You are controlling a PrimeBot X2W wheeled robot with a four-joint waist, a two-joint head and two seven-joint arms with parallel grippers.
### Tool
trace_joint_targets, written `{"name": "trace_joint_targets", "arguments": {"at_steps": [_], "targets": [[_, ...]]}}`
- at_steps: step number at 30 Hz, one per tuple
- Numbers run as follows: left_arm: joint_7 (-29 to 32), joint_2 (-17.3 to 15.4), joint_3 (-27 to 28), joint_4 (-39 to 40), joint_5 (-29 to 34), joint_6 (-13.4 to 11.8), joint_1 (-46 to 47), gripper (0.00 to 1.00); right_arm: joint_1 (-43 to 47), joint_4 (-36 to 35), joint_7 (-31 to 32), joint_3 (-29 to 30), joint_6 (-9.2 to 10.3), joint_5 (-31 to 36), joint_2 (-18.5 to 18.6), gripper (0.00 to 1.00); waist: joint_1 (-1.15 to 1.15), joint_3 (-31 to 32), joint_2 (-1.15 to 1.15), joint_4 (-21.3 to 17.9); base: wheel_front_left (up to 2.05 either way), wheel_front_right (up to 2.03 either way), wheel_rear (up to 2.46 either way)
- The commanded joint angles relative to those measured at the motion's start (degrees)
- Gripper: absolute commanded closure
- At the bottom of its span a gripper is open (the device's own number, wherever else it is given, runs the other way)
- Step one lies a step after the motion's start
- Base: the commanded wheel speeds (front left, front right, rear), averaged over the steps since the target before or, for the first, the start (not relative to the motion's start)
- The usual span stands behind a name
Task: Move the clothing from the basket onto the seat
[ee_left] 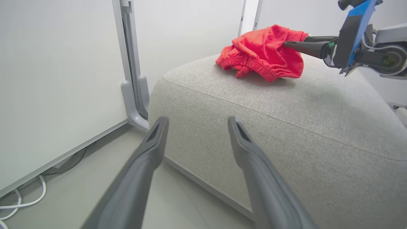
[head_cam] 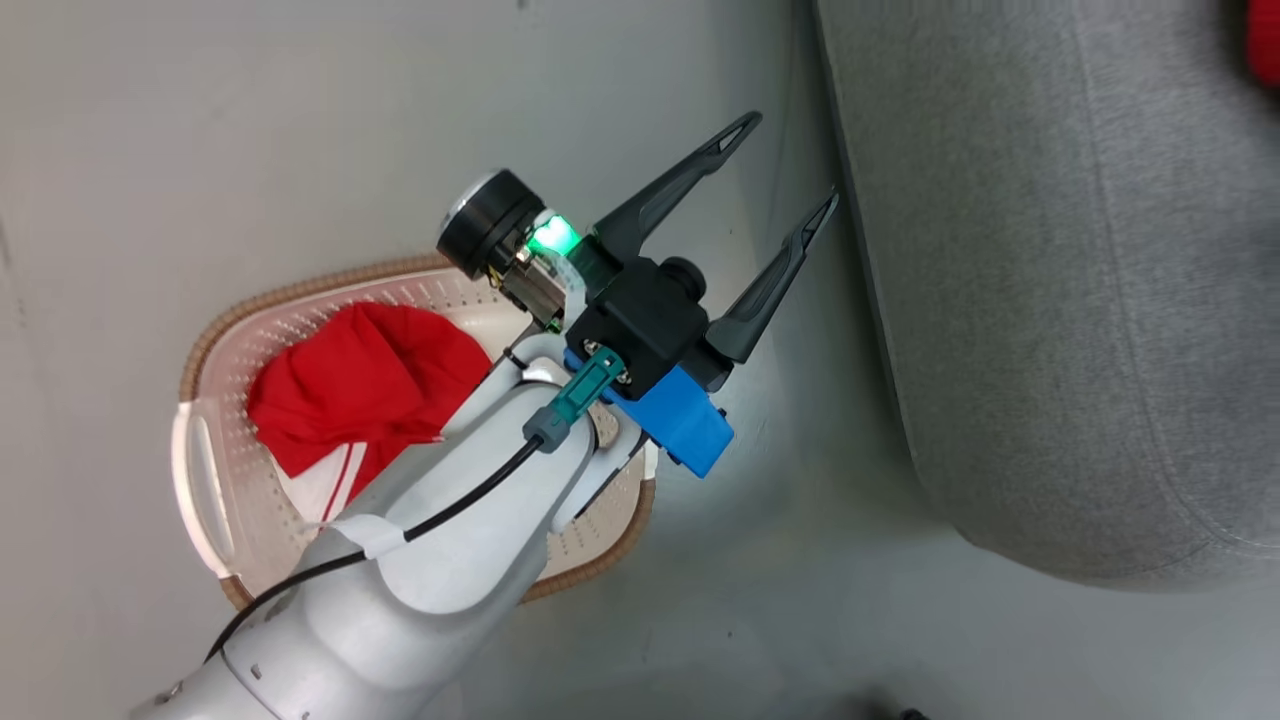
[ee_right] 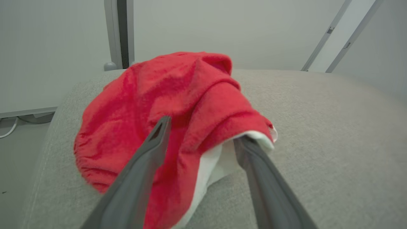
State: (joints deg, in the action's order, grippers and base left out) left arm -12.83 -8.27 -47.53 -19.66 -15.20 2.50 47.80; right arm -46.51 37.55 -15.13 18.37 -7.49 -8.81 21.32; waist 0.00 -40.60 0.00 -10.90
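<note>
Right wrist view: right gripper (ee_right: pixel 201 129) splayed wide, released; one fingertip is hidden under the red garment (ee_right: pixel 152 95) on the sofa (ee_right: pixel 318 127). Left gripper (head_cam: pixel 790 160) gapes empty.

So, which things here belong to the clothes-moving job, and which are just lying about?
Job: basket; red garment inside it; sofa; red garment on it.
Lying about: partition panel; white cable on the floor.

Two garments (head_cam: pixel 360 385) (ee_left: pixel 264 52), one basket (head_cam: pixel 240 345), one seat (head_cam: pixel 1050 300)
</note>
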Motion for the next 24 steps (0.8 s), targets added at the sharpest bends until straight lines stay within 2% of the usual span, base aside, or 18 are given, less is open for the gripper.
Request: {"name": "trace_joint_targets", "arguments": {"at_steps": [1, 6, 12, 17, 24], "targets": [[-0.74, 0.26, 0.28, -0.48, -0.5, -0.33, -0.95, 0.0, 3.27, -0.98, -0.04, -0.01, -0.01, -0.2, 0.33, 0.0, 0.0, 3.89, 0.0, 0.08, 0.0, 0.0, 0.0], [-2.08, 0.65, 2.12, -2.03, -2.62, -1.02, -4.3, 0.0, 13.08, -4.88, -0.04, 0.99, -0.01, -0.36, -0.7, 0.0, 0.0, 10.55, 0.0, 0.33, 0.0, 0.0, 0.0], [-2.41, 0.27, 6.32, -0.56, -4.12, -2.62, -10.39, 0.0, 22.85, -13.77, -0.04, -0.44, -0.01, 0.34, -3.39, 0.0, 0.0, 18.47, 0.0, 1.35, 0.0, 0.0, 0.0], [-2.43, 0.56, 13.07, 3.7, -3.39, -4.01, -17.84, 0.0, 30.6, -23.48, -0.04, -2.66, -0.01, -0.8, -7.69, 0.0, 0.0, 24.66, 0.0, 5.14, 0.0, 0.0, 0.0], [-2.44, 1.76, 21.5, 7.56, -1.7, -3.88, -24.7, 0.0, 36.55, -29.99, -0.04, -9.45, -0.02, 0.48, -11.15, 0.0, 0.0, 29.33, 0.0, 9.79, 0.0, 0.0, 0.0]]}}
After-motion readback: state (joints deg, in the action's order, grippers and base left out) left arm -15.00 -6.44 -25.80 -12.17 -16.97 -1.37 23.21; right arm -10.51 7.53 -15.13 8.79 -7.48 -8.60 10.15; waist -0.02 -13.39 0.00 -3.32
